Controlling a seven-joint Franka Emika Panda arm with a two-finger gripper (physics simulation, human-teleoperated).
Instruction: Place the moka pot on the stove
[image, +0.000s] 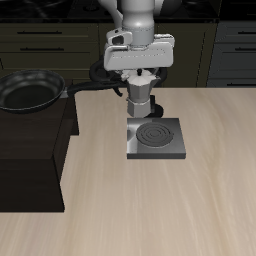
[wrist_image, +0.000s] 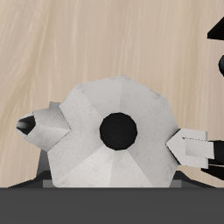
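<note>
The silver faceted moka pot (image: 141, 100) hangs upright under my gripper (image: 140, 82), which is shut on its top. Its base sits level with the back edge of the stove (image: 157, 138), a flat grey square plate with a dark spiral coil (image: 155, 133) in its centre. The wrist view looks straight down on the moka pot (wrist_image: 87, 109): black lid knob (wrist_image: 117, 130) in the middle, spout (wrist_image: 39, 129) on one side, handle mount (wrist_image: 188, 145) on the other. My fingertips do not show there.
A black frying pan (image: 30, 92) rests on a dark cabinet (image: 35, 150) beside the stove, its handle (image: 85, 86) reaching toward the pot. Dark drawers (image: 60, 40) line the back. Wooden table top (image: 150, 210) stretches in front of the stove.
</note>
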